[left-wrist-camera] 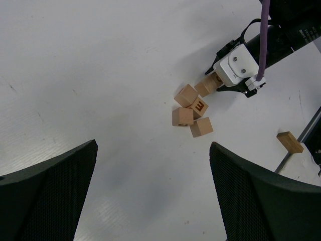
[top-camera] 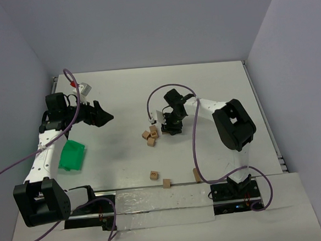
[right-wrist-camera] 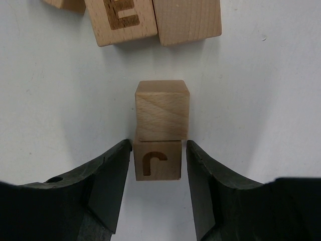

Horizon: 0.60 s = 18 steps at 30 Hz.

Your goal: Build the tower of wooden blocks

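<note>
A letter-marked block (right-wrist-camera: 158, 160) sits mid-table between the fingers of the right gripper (right-wrist-camera: 159, 145), with a plain block (right-wrist-camera: 162, 113) touching its far side. The jaws hug both flanks, but it cannot be told whether they grip the block or merely bracket it. Directly ahead lie an E-marked block (right-wrist-camera: 120, 17) and more wood blocks (left-wrist-camera: 182, 116) in a tight cluster. One stray block (top-camera: 154, 175) and a second block (top-camera: 166, 183) rest nearer the arm bases, and a third block (left-wrist-camera: 289, 142) lies by the near edge of the table (top-camera: 120, 95). The left gripper (top-camera: 100, 115), jaws spread wide and holding nothing, hangs well to the left, with a green tray (top-camera: 72, 155) beside its arm.
</note>
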Each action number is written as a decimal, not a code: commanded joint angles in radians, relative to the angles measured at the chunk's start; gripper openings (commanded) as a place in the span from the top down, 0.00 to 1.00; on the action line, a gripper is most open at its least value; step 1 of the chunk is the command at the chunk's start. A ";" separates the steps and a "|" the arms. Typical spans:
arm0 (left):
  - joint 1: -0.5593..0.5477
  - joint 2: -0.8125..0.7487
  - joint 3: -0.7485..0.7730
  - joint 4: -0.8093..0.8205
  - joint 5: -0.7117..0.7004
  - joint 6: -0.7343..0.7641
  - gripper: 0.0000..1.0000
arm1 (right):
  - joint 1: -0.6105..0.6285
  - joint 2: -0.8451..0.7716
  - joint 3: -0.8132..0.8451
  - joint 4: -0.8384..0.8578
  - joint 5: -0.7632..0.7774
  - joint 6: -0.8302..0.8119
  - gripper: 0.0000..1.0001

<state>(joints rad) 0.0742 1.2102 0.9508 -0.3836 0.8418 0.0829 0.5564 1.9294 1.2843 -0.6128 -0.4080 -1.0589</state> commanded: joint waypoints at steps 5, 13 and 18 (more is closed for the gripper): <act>0.009 -0.004 0.034 0.046 0.031 0.008 0.02 | 0.007 0.025 0.044 0.004 0.011 0.019 0.47; 0.009 0.000 0.033 0.048 0.033 0.007 0.02 | 0.008 0.029 0.047 0.004 0.013 0.023 0.49; 0.009 0.000 0.031 0.051 0.034 0.008 0.01 | 0.008 0.029 0.049 0.005 0.014 0.026 0.48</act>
<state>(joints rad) 0.0742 1.2102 0.9508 -0.3836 0.8421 0.0826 0.5568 1.9383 1.2970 -0.6132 -0.4034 -1.0370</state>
